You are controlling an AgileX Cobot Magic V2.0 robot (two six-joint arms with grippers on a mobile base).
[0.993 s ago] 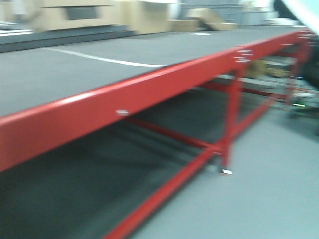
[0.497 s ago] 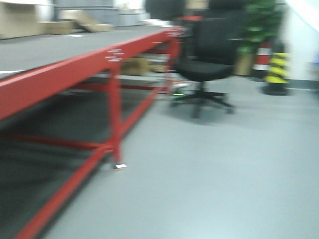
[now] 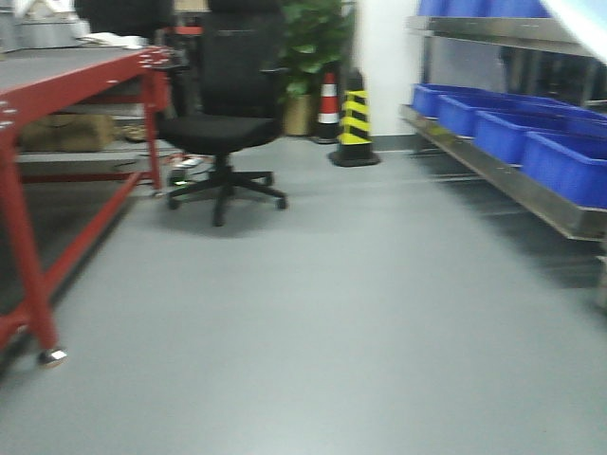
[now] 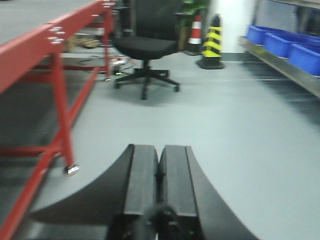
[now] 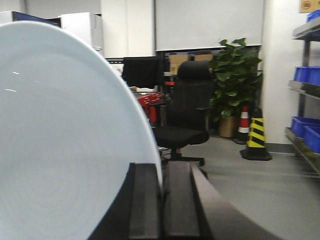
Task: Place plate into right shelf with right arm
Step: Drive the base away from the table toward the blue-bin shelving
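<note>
The plate stands on edge in the right arm's jaws, which are clamped on its rim. The rim runs down into the narrow gap between the two dark pads. In the right wrist view the plate fills the left half of the picture. Its left and lower parts are cut off by the frame, and it hides whatever lies behind it.

The shelf is off to the right across the grey floor, not near the plate. In the front view its steel rail carries a row of blue bins. The near end runs out of frame, and the upper tier shows only in part. A pale sliver crosses the top right corner of that view — too blurred to tell what it is.

The left arm's jaws are pressed together with nothing between them, hanging over the floor.

To the left is a red-framed surface, with its far end and two legs in view. Beyond it stand a black office chair, a leafy plant and a yellow-and-black striped cone — all soft with blur.
</note>
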